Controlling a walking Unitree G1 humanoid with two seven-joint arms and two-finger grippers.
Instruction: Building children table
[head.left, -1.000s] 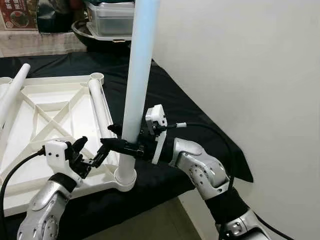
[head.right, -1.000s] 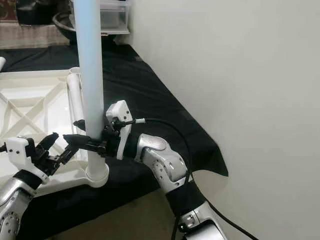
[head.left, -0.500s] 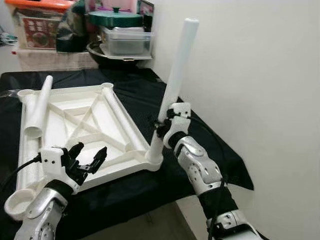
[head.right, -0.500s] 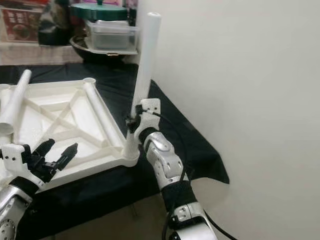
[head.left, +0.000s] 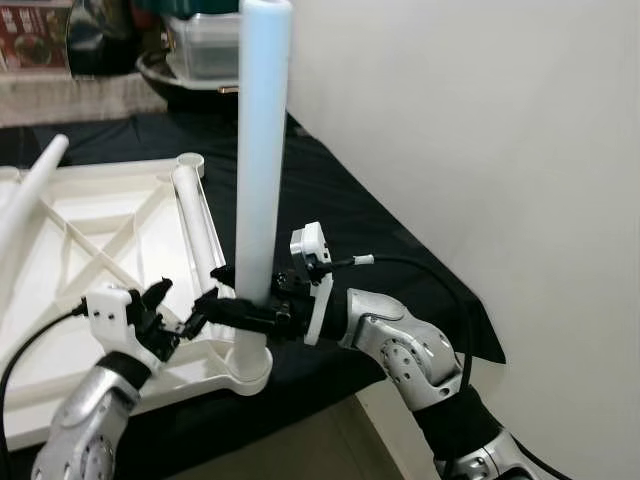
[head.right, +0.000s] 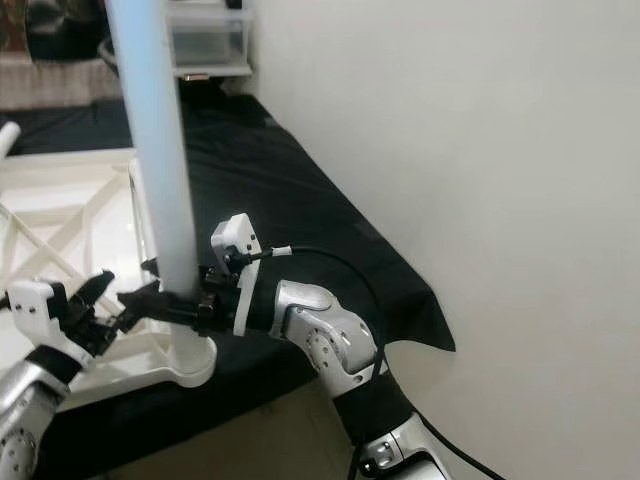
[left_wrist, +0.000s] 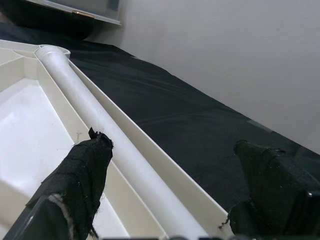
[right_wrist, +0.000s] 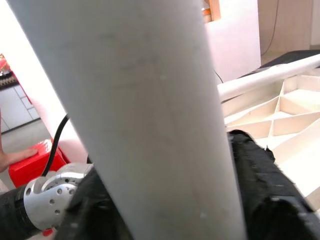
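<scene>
The white table top (head.left: 90, 235) lies upside down on a black cloth. One white leg (head.left: 258, 150) stands upright in the near right corner socket (head.left: 248, 372). My right gripper (head.left: 240, 305) is shut on this leg just above the socket; the leg sits between its fingers (right_wrist: 255, 170) in the right wrist view. My left gripper (head.left: 183, 298) is open just left of the same leg, over the near rim, holding nothing. A second leg (head.left: 198, 225) lies along the table top's right edge and runs between the left fingers (left_wrist: 82, 165) in the left wrist view.
A third leg (head.left: 28, 195) leans at the far left of the table top. A white wall (head.left: 480, 150) stands close on the right. The black cloth (head.left: 380, 220) ends just past my right arm. Bowls and containers (head.left: 200, 55) stand at the back.
The camera pulled back half a second ago and is close again now. My right gripper has stayed shut on the upright leg. The left gripper has stayed open beside it.
</scene>
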